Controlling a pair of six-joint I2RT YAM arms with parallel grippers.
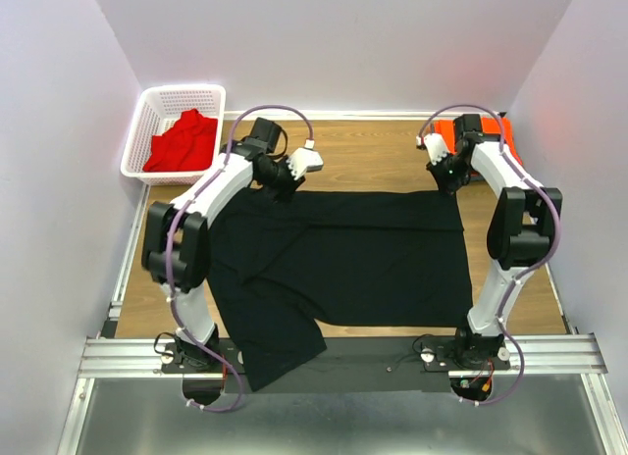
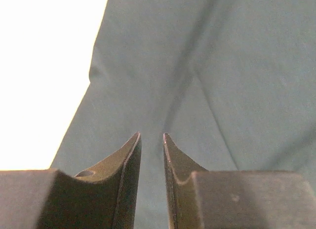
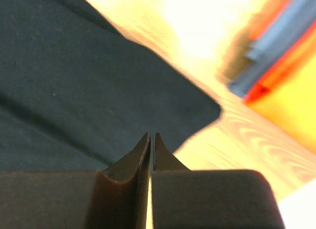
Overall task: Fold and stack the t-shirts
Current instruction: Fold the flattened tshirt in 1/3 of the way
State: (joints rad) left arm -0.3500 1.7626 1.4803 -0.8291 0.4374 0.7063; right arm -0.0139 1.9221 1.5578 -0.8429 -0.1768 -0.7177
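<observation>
The large black t-shirt (image 1: 343, 259) lies spread flat across the wooden table, with one sleeve hanging over the near edge at the left. My left gripper (image 1: 285, 187) sits low over its far left corner. In the left wrist view the gripper (image 2: 151, 135) is open by a narrow gap, with black cloth (image 2: 222, 66) below and nothing between the fingers. My right gripper (image 1: 446, 180) is at the far right corner. In the right wrist view it (image 3: 152, 134) is shut and empty, just short of the shirt's corner (image 3: 74, 66). The red t-shirt (image 1: 183, 141) lies crumpled in the basket. The orange t-shirt (image 1: 444, 131) lies at the far right.
The white mesh basket (image 1: 182, 88) stands on the far left corner of the table. The orange shirt (image 3: 291, 91) shows close behind the right gripper. Bare wood (image 1: 363, 161) runs along the far edge between the arms. White walls close in on three sides.
</observation>
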